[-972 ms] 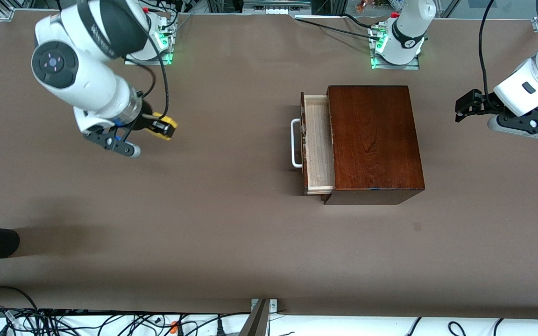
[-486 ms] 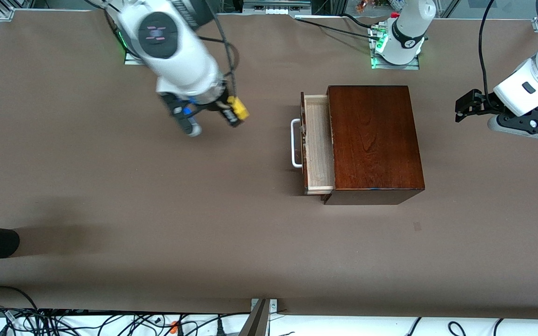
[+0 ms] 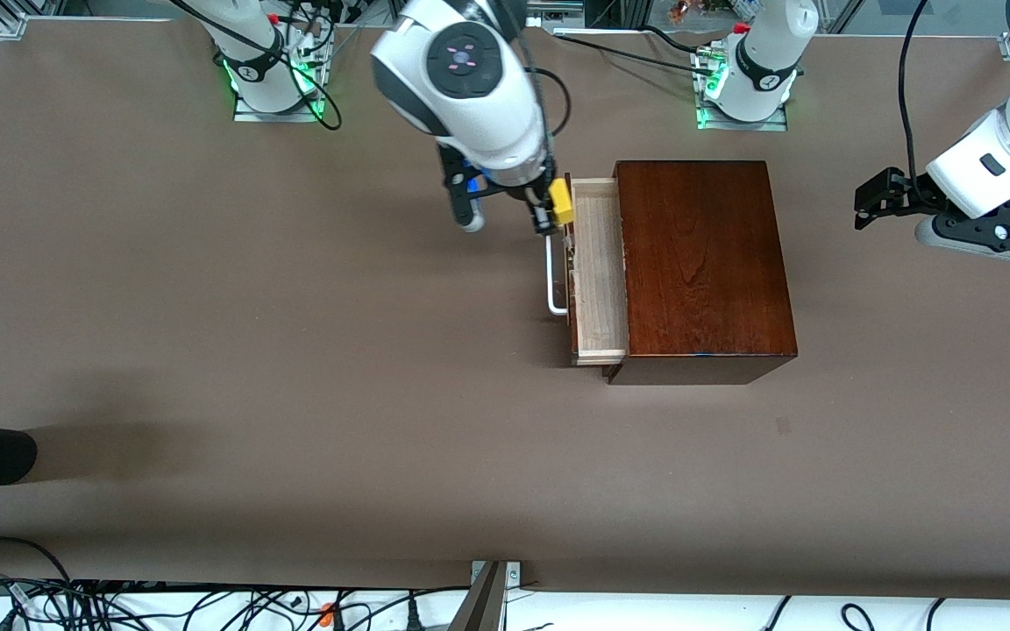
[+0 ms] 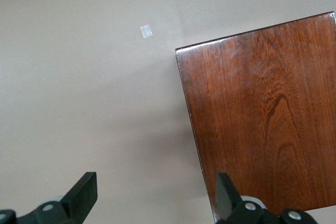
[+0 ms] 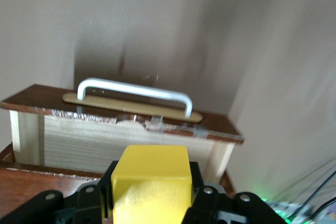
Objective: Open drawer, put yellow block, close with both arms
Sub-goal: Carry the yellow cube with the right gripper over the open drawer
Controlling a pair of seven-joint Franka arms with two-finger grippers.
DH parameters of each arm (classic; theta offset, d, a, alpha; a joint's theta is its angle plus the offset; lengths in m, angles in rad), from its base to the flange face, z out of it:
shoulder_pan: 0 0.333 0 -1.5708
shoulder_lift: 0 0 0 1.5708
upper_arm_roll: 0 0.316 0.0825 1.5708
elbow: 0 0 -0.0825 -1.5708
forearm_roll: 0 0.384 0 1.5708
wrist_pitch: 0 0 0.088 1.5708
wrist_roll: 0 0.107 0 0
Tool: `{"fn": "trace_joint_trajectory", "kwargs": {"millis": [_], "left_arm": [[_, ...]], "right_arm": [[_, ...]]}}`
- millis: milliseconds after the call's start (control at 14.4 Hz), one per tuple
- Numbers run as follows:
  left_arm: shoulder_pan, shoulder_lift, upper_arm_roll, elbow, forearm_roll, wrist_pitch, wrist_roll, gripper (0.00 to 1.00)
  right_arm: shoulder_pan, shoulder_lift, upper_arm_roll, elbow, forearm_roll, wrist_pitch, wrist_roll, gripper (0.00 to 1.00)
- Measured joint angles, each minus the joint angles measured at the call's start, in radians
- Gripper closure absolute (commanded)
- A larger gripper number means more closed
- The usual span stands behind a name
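Fingers of the right gripper pinching the yellow block, one on each side, block filling the gap between them. Hanging over the drawer's front edge, at the end farther from the front camera, beside the white handle. Showing in the right wrist view as a yellow cube directly over the pale tray, handle and dark front panel just past it.

Drawer standing pulled out from the wooden box toward the right arm's end of the table, pale light-wood tray exposed.

Left gripper waiting in the air over bare table at the left arm's end, well apart from the box. Fingers spread wide, gripping nothing; box top lying below in the left wrist view.
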Motion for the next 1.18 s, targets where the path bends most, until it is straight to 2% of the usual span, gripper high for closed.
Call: {"fn": "trace_joint_trajectory", "kwargs": {"millis": [347, 902, 972, 1041, 1110, 1180], "left_arm": [[0.000, 0.000, 0.000, 0.000, 0.000, 0.000, 0.000, 0.00], [0.000, 0.000, 0.000, 0.000, 0.000, 0.000, 0.000, 0.00], [0.000, 0.000, 0.000, 0.000, 0.000, 0.000, 0.000, 0.00], [0.000, 0.000, 0.000, 0.000, 0.000, 0.000, 0.000, 0.00], [0.000, 0.000, 0.000, 0.000, 0.000, 0.000, 0.000, 0.00], [0.000, 0.000, 0.000, 0.000, 0.000, 0.000, 0.000, 0.00]], "right_arm": [[0.125, 0.093, -0.078, 0.017, -0.011, 0.115, 0.097, 1.00], [0.132, 0.177, -0.089, 0.021, -0.011, 0.178, 0.100, 1.00], [0.134, 0.188, -0.089, 0.021, -0.011, 0.185, 0.100, 0.97], [0.136, 0.198, -0.090, 0.021, -0.011, 0.192, 0.100, 0.73], [0.138, 0.206, -0.090, 0.021, -0.011, 0.197, 0.100, 0.34], [0.139, 0.211, -0.090, 0.021, -0.011, 0.199, 0.100, 0.00]]}}
